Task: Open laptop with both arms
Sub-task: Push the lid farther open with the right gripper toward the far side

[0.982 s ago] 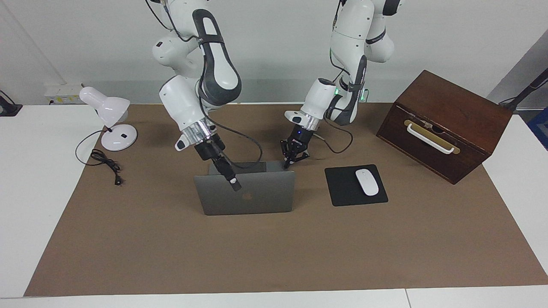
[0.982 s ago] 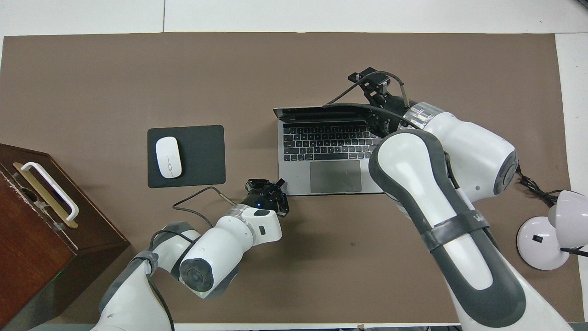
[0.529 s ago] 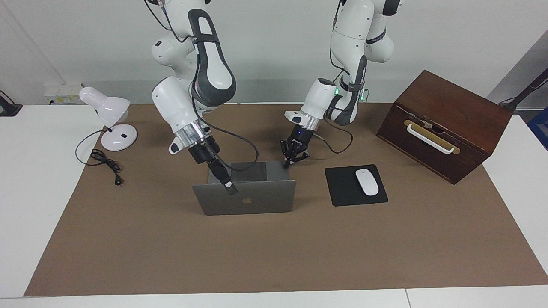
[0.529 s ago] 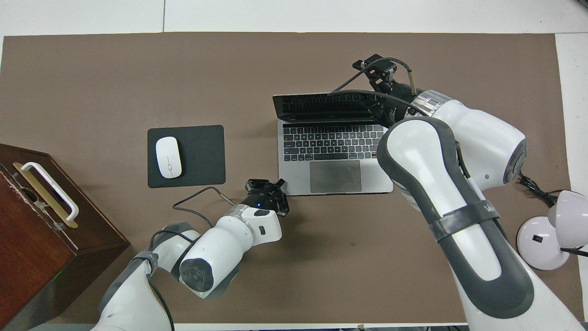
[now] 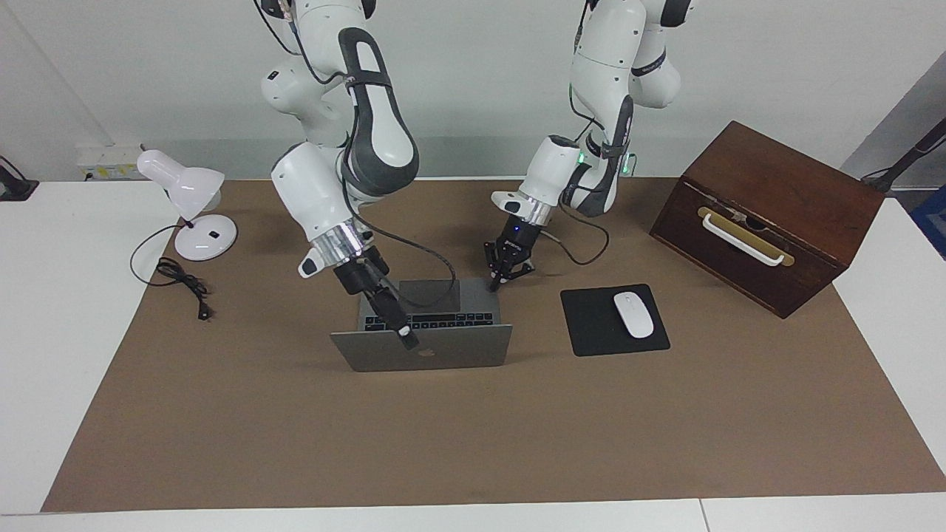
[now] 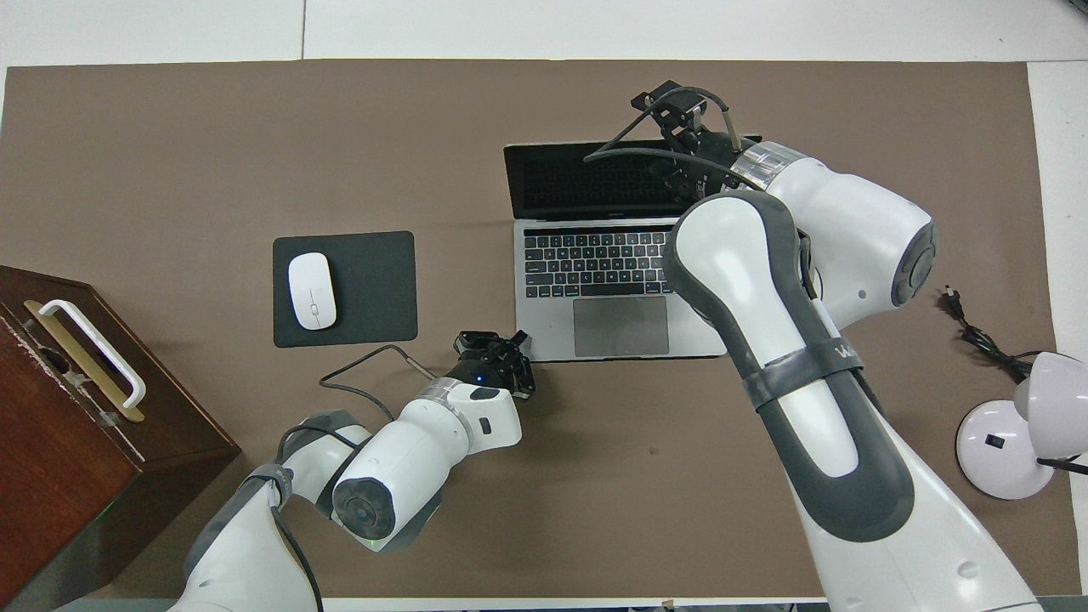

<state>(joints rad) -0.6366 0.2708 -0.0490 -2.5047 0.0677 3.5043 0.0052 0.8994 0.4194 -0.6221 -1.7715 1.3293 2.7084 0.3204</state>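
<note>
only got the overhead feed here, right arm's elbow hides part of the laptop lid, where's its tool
Observer: In the facing view the right tool is at the top edge of the laptop lid, just beside the apple logo.
Operator: is the lid past upright
Observer: Yes. It leans away from the robots, and the facing view shows the keys over its top edge.
Operator: other arm touching or floating
Observer: The left tool comes down to the base's corner nearest the robots, at the left arm's end. It looks in contact, but I cannot be sure.
</note>
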